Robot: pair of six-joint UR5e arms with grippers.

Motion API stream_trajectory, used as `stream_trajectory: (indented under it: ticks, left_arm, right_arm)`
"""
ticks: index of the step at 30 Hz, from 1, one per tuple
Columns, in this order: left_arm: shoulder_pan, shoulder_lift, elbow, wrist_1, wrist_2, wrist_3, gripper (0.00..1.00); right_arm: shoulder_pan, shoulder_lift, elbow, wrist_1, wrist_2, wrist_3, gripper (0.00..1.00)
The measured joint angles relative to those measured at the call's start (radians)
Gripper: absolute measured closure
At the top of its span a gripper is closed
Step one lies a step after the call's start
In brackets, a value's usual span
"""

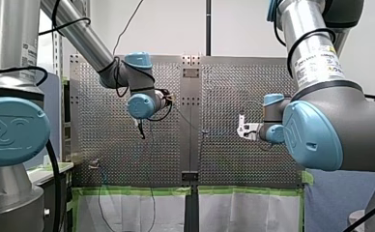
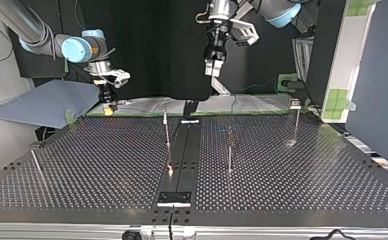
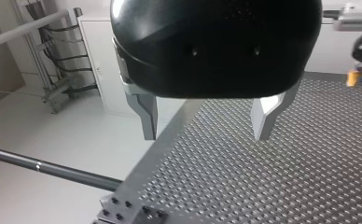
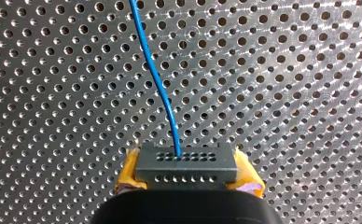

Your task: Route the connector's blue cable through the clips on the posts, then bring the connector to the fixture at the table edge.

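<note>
**A:** Right side status?

**B:** Right gripper (image 4: 187, 181) had its fingers clamped on the connector (image 4: 186, 162), with yellow pads (image 4: 130, 171) on both flanks.

**A:** Cable?

**B:** The blue cable (image 4: 158, 84) came out of the connector's face and ran ahead of the gripper in a slight curve over the table (image 4: 300, 93).

**A:** Where was it on the table?

**B:** In the top view the right gripper (image 2: 109, 107) hung low at the far edge, at the view's left, well apart from the posts (image 2: 167, 131).

**A:** Left?

**B:** Left gripper (image 3: 206, 131) was over the table's edge with its metal fingers (image 3: 146, 114) apart. In the top view it sat high, near the middle.
</note>
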Motion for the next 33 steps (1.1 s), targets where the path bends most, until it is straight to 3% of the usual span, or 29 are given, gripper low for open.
stream_trajectory:
  ticks: [8, 18, 24, 28, 33]
  left_arm:
    - [0.011, -0.031, -0.072, 0.035, 0.011, -0.004, 0.00]
    - [0.018, -0.035, -0.159, 0.050, 0.029, -0.002, 0.00]
    - [0.020, -0.035, -0.209, 0.052, 0.031, -0.001, 0.00]
    - [0.024, -0.035, -0.243, 0.056, 0.032, 0.002, 0.00]
    - [0.025, -0.035, -0.281, 0.067, 0.032, 0.006, 0.00]
  right_arm:
    - [-0.003, -0.004, -0.018, 0.032, 0.005, -0.002, 1.00]
    - [-0.007, -0.035, -0.035, 0.113, 0.054, 0.002, 1.00]
    - [-0.017, -0.079, -0.039, 0.164, 0.081, 0.018, 1.00]
    - [-0.025, -0.119, -0.055, 0.204, 0.110, 0.020, 1.00]
    - [-0.030, -0.164, -0.079, 0.249, 0.125, 0.022, 1.00]
